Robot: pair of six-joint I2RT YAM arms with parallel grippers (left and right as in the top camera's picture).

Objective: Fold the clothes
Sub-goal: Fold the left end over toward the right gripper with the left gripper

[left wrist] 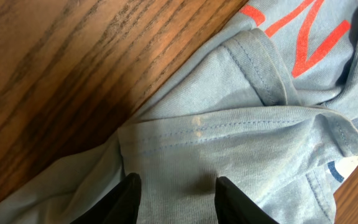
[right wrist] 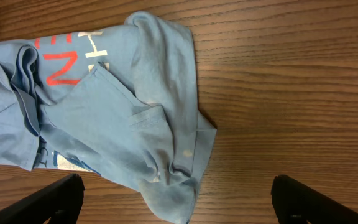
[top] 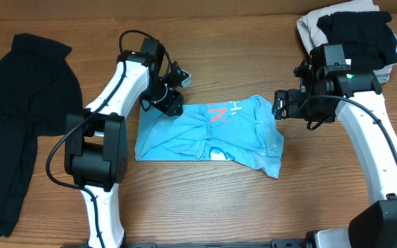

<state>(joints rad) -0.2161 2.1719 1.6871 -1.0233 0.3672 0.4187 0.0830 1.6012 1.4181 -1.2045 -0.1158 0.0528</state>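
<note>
The light blue T-shirt [top: 209, 131] was seen crumpled at the middle of the wooden surface [top: 205, 207], its red-orange lettering turned upward. Well left of the T-shirt, a black garment [top: 19, 117] was spread out. At the T-shirt's far-left corner the left gripper [left wrist: 178, 199] was held over the fabric, jaws apart, nothing clamped. At its right edge the right gripper [top: 280, 105] was held with jaws spread wide and empty. Beyond the T-shirt, far right, black and pale clothes [top: 353, 34] were piled.
</note>
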